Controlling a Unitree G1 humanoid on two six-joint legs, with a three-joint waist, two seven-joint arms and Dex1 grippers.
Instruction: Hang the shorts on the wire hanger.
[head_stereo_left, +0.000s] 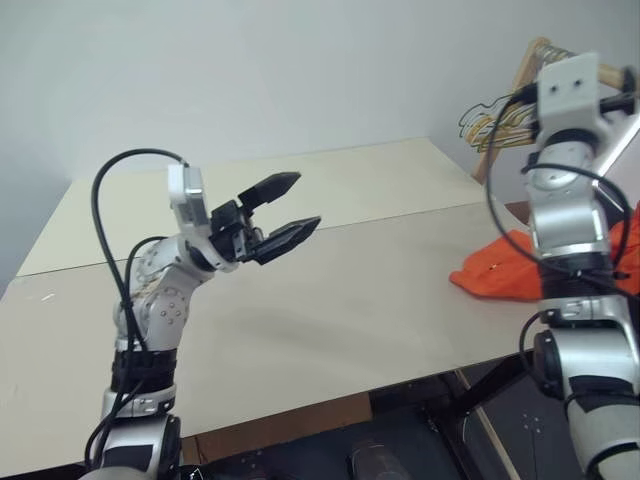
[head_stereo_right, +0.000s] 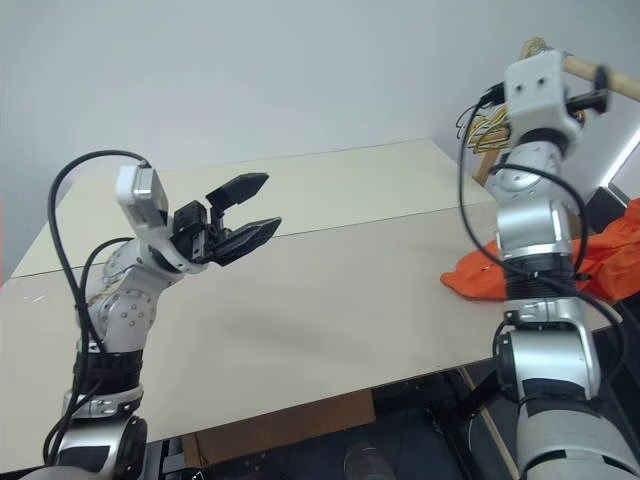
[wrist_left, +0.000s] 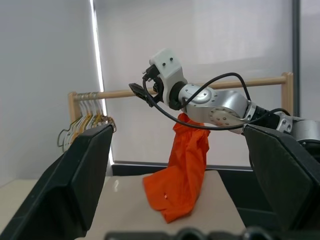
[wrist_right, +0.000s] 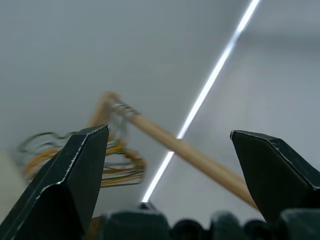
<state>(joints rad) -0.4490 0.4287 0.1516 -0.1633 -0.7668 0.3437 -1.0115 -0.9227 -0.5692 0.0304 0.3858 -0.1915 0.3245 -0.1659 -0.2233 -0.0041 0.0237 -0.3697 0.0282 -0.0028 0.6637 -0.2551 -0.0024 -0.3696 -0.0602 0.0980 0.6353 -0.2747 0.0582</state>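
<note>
Left gripper (head_stereo_left: 286, 212): spread wide, empty, above table (head_stereo_left: 330, 300).
Right gripper (wrist_right: 170, 165): spread wide, empty, aimed at wooden rail (wrist_right: 195, 155).
Shorts (wrist_left: 182, 172): hanging from rail, lower end on table's right edge.
Hanger bunch (wrist_right: 107, 167): at rail's end.

Your left claw (head_stereo_left: 285, 212) hangs over the left half of the tabletop (head_stereo_left: 330, 300), well apart from everything else. The shorts (head_stereo_left: 505, 268) sit way over at the tabletop's right edge, partly on the surface and partly rising up off it, right behind your raised right arm. Behind that corner you've got the wooden rail (wrist_left: 125, 93), with the bunch of hangers (wrist_left: 85, 122) crowded at its left end. Your right claw (wrist_right: 167, 165) is up near that rail, between the hangers and the shorts.
</note>
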